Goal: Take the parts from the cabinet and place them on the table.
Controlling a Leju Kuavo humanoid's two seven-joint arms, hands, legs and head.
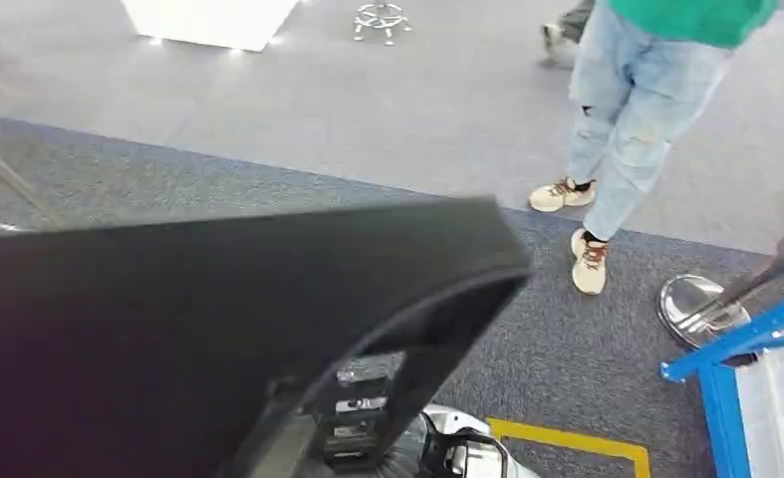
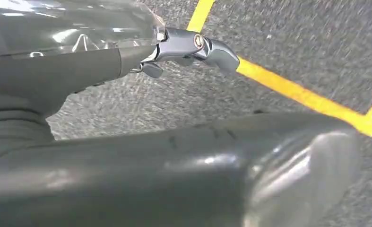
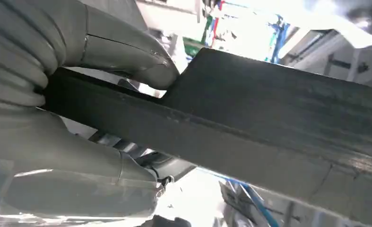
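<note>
A large flat black part (image 1: 218,329) is held up close in the head view and hides the lower left of that picture. In the right wrist view my right hand (image 3: 80,137) grips this black part (image 3: 269,127) by its edge, with the thumb (image 3: 127,52) on one face and the fingers on the other. A silver bit of my right arm (image 1: 462,448) shows below the part. My left hand (image 2: 188,47) hangs over grey carpet with its fingers and thick thumb (image 2: 269,170) apart and only floor between them.
A person in light jeans and beige shoes (image 1: 617,129) stands ahead to the right. A chrome post base (image 1: 696,304) and a blue frame (image 1: 741,349) are at the right edge. Yellow floor tape (image 1: 567,438) crosses the carpet near me, and a white block (image 1: 208,20) stands far off.
</note>
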